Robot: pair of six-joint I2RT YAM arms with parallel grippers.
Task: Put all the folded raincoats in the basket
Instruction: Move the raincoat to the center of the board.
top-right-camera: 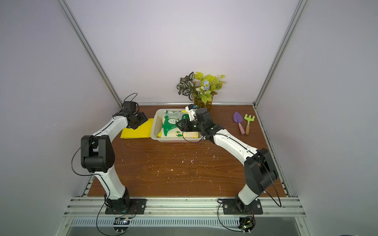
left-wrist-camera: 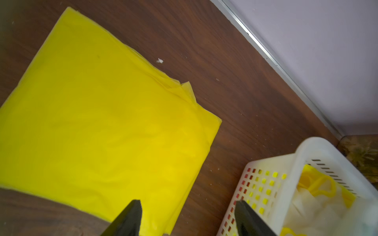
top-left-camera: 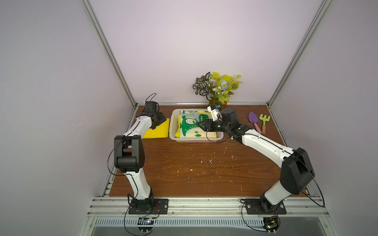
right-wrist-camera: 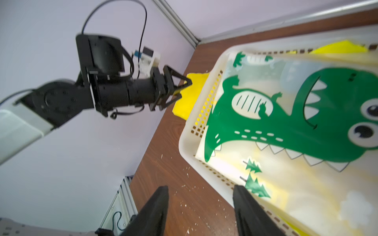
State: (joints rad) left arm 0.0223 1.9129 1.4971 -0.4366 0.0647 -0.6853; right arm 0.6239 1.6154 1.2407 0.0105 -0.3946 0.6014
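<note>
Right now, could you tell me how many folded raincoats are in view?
2: a dinosaur-print raincoat lies in the basket, a yellow raincoat on the table beside it. Yellow under the first may be another.

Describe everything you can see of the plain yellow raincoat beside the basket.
The yellow raincoat is plain, thin, glossy and plastic-looking, folded into a flat, roughly square pad, slightly wrinkled, layers fanning at one corner. It lies flat on the table, outside the basket, a strip of wood between them. The open left hand hangs over its edge; contact is unclear.
</note>
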